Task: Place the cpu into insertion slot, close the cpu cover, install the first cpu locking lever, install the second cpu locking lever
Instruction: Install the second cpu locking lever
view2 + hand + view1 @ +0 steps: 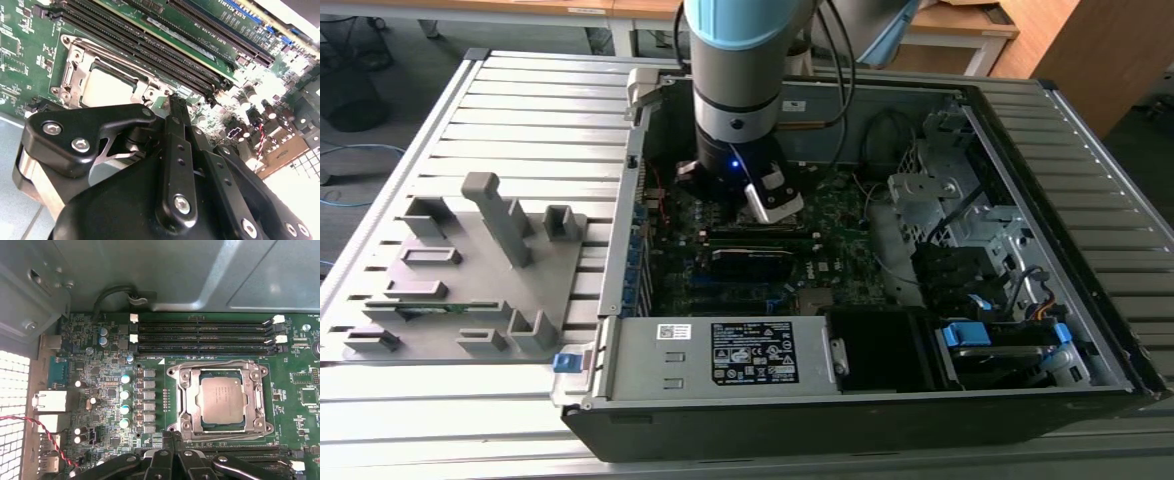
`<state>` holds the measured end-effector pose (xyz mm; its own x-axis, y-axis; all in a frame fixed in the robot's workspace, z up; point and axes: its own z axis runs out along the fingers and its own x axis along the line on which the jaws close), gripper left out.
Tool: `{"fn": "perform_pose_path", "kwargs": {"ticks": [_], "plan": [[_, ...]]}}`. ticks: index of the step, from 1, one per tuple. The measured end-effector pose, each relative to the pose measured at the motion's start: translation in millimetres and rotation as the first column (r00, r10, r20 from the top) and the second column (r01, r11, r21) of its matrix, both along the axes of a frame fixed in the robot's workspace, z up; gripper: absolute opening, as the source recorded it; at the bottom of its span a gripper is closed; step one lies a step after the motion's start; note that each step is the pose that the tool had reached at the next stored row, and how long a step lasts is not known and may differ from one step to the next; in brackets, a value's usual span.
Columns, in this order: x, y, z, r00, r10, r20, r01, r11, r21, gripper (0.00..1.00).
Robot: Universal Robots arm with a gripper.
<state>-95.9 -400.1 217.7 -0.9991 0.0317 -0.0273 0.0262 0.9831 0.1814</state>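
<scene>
Your black pincer [172, 437] has its fingers pressed together on nothing, poised low at the socket's edge.

Just beyond its tips you see the thin silvery metal cpu cover [220, 399] lying flat over the square black insertion slot [188, 401], framing the dull grey square cpu [220, 400] seated inside; long black memory slots [202, 337] lie farther off.

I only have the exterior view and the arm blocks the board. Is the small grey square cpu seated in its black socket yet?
Observer: Yes. In the first wrist view the square cpu with the dull grey metal top sits flat and level.
Operator: And the cover?
Observer: The thin silvery metal cpu cover lies down around the cpu, framing it.
Operator: Where's the end effector?
Observer: The black end effector, fingertips together, is just off one corner of the cover.
</scene>
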Motion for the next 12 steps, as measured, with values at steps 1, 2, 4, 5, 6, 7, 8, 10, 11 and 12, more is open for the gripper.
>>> {"fn": "perform_pose_path", "kwargs": {"ticks": [1, 2, 4, 5, 6, 7, 8, 10, 11, 12], "plan": [[1.3, 0.0, 0.1, 1.0000, 0.000, -0.0002, 0.000, 1.0000, -0.0003, 0.11], [3.5, 0.0, 0.1, 1.0000, -0.001, -0.0002, 0.001, 1.0000, -0.0004, 0.11], [9.3, 0.0, 0.0, 1.0000, -0.002, -0.0006, 0.002, 1.0000, -0.0006, 0.11], [12.5, 0.0, 0.0, 1.0000, -0.002, -0.0008, 0.002, 1.0000, -0.0009, 0.11], [15.5, 0.0, 0.0, 1.0000, -0.002, -0.0010, 0.002, 1.0000, -0.0013, 0.11], [18.5, 0.0, 0.0, 1.0000, -0.003, -0.0012, 0.003, 1.0000, -0.0021, 0.11], [21.5, 0.0, 0.0, 1.0000, -0.003, -0.0015, 0.003, 1.0000, -0.0030, 0.11], [27.5, 0.0, -0.1, 1.0000, -0.004, -0.0021, 0.004, 1.0000, -0.0057, 0.11], [30.6, 0.0, -0.1, 1.0000, -0.004, -0.0025, 0.004, 1.0000, -0.0082, 0.11], [33.3, 0.0, -0.1, 1.0000, -0.005, -0.0029, 0.005, 0.9999, -0.0116, 0.11]]}}
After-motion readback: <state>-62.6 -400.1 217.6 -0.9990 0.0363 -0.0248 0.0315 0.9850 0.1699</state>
